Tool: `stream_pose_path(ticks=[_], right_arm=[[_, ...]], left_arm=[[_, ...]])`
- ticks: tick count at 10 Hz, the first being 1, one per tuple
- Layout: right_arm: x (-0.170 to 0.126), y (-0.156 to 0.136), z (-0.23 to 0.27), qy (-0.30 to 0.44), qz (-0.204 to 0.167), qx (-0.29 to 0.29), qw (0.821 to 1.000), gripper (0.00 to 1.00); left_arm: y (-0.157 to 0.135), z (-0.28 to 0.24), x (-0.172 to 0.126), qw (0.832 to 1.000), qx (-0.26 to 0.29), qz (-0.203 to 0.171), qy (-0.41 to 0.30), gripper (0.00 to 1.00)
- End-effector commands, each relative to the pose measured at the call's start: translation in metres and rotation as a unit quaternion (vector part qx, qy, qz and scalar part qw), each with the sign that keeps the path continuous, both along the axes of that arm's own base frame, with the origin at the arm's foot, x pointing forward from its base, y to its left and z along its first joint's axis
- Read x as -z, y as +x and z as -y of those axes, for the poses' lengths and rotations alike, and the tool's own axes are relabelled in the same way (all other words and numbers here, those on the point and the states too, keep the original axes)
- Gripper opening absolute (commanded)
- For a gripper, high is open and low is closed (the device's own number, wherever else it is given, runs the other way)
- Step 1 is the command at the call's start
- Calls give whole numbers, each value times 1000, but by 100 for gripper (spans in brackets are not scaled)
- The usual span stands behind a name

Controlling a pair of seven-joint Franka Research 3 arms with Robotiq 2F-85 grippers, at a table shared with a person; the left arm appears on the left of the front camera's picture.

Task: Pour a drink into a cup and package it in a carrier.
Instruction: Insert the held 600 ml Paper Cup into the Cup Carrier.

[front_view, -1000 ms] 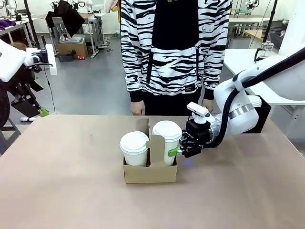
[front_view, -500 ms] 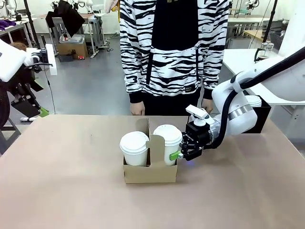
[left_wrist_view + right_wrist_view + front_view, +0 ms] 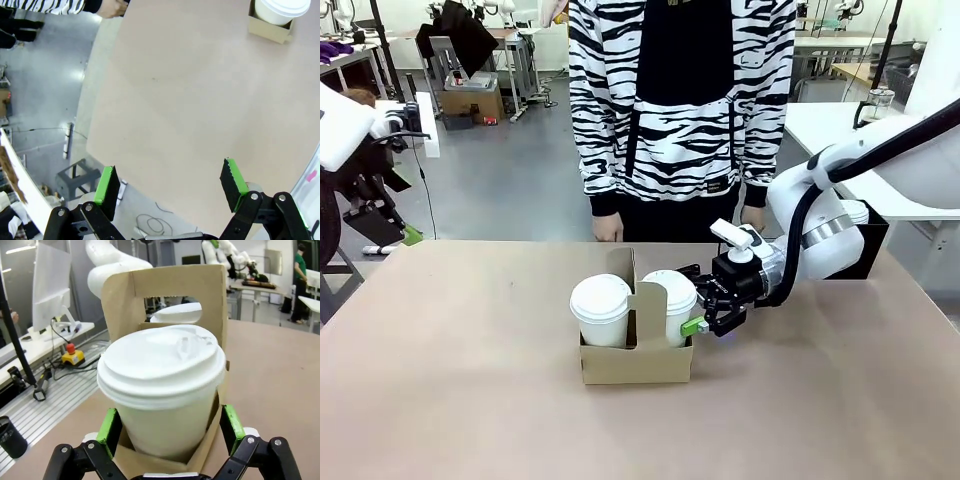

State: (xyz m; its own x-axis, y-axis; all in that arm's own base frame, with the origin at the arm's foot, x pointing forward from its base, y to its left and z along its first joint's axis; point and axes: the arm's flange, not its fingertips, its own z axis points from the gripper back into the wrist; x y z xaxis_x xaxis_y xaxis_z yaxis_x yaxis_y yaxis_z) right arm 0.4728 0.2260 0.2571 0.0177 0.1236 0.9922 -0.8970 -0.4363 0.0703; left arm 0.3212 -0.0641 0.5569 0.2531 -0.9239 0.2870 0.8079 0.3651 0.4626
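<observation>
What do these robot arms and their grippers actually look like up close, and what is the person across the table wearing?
The right arm is glossy white and rounded, with a silver ring at the wrist and a black cable looped along it. Its right gripper is black with two fingers tipped in bright green pads. The left gripper matches: black linkages, green pads. The person's sleeves are zebra-striped, black and white.

Person in striped hoodie (image 3: pixel 680 100) behind table (image 3: pixel 470 400)

The carrier's (image 3: pixel 636 362) front wall hides the lower halves of both cups (image 3: pixel 601 311). In the left wrist view, the picture's top edge cuts off the carrier and cup near the table's middle.
</observation>
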Motion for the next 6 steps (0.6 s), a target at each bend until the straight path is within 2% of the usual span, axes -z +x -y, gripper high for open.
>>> stream_pose_path(ticks=[1, 3, 5, 6], right_arm=[[-17, -15, 29, -32, 9, 27, 999, 100], [-40, -25, 62, -45, 3, 53, 998, 100], [-74, -50, 107, -75, -71, 137, 985, 100], [-91, -67, 130, -102, -120, 188, 969, 100]], left_arm=[[-1, 1, 0, 1000, -9, -1, -5, 100], [-1, 1, 0, 1000, -9, -1, -5, 100], [-1, 1, 0, 1000, -9, -1, -5, 100], [-1, 1, 0, 1000, -9, -1, -5, 100]])
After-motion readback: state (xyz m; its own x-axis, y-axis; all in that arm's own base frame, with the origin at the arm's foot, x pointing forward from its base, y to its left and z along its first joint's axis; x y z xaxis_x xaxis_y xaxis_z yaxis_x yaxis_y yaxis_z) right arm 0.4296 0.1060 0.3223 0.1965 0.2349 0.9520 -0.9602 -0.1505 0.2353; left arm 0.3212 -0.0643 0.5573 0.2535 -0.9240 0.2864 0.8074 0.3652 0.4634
